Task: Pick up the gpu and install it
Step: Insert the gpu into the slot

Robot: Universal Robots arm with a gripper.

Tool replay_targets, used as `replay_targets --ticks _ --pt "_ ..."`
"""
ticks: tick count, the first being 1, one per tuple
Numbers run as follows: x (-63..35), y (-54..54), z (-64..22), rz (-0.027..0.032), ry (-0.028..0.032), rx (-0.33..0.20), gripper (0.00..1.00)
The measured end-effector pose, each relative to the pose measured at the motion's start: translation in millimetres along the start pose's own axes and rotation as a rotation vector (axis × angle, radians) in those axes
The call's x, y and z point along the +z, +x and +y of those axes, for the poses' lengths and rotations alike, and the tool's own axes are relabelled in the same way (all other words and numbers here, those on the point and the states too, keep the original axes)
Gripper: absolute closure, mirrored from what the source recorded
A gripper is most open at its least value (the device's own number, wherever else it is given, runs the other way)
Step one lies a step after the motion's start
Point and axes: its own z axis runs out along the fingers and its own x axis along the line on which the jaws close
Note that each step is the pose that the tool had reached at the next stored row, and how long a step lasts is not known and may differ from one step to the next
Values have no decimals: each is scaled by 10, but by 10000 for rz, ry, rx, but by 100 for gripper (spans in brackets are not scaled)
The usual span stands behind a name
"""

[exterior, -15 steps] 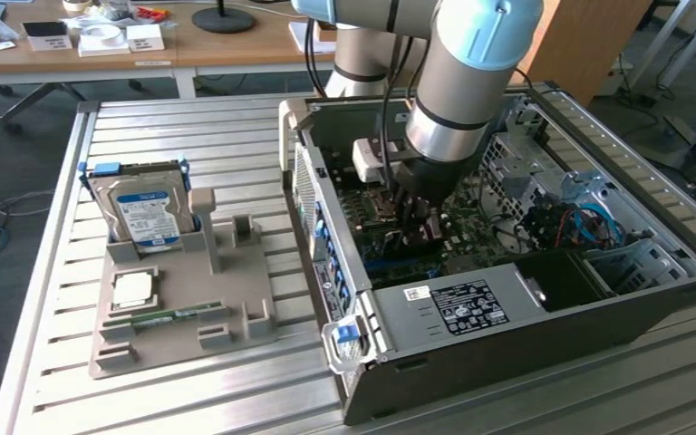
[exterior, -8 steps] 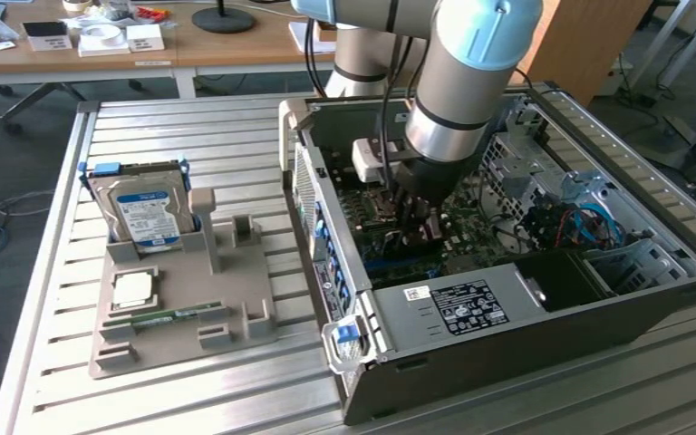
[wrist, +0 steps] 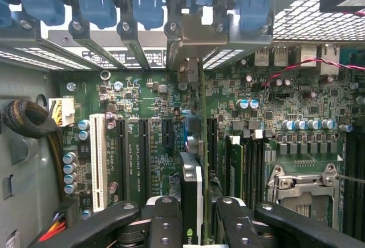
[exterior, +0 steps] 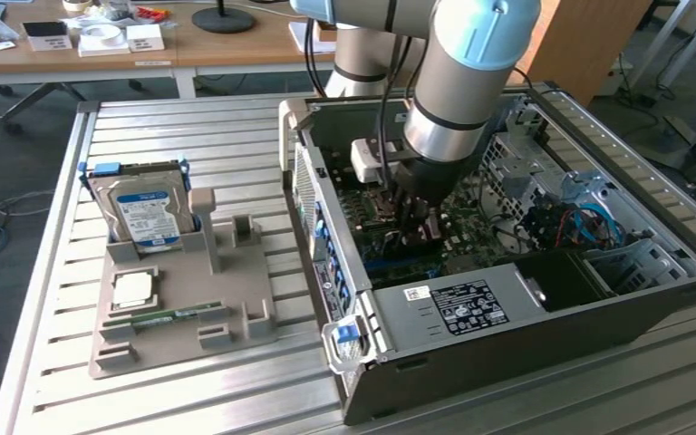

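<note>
One card, the gpu (wrist: 191, 202), stands edge-on at the lower centre of the wrist view, pinched between the gripper's (wrist: 197, 222) two black fingers (wrist: 165, 222), which are pressed against its faces. I read the step in hand as seating the card in a slot of the motherboard (wrist: 274, 105). To do it well, I would keep the card upright and parallel to the black slots (wrist: 142, 157) beside it, with its bracket end (wrist: 191, 43) lined up against the blue latches (wrist: 148, 0) at the top of the frame. Pressing should be straight and even; a tilt could jam the edge connector. In the exterior view the gripper (exterior: 415, 231) hangs low inside the open case (exterior: 590, 308) at centre. Farther left, the rack (exterior: 221, 326) carries a hard drive (exterior: 142, 213).
</note>
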Motion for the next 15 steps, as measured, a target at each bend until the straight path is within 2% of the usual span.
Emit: replay_targets --ticks 15 --pt "-8 1 2 1 8 -1 72"
